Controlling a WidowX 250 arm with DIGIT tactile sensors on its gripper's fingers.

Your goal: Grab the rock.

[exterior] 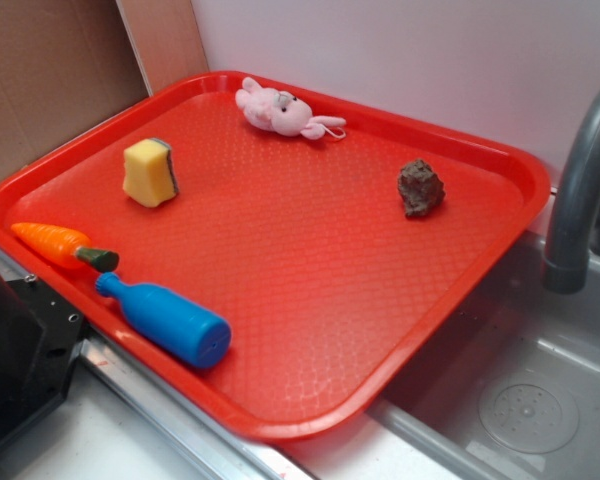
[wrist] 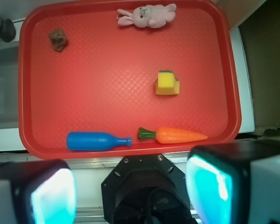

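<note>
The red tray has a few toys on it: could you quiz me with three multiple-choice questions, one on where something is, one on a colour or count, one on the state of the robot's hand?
1. Where on the tray is the rock?
A. beside the bottle
B. alone near a corner, apart from the rest
C. on the sponge

2. What colour is the bottle?
A. blue
B. green
C. white

3. How is the hand?
A. shut on the rock
B. shut on the carrot
C. open and holding nothing

Answers: 1 B, bare tray lies all round it. 2 A, it is blue in both views. 3 C, its fingers stand wide apart off the tray.
</note>
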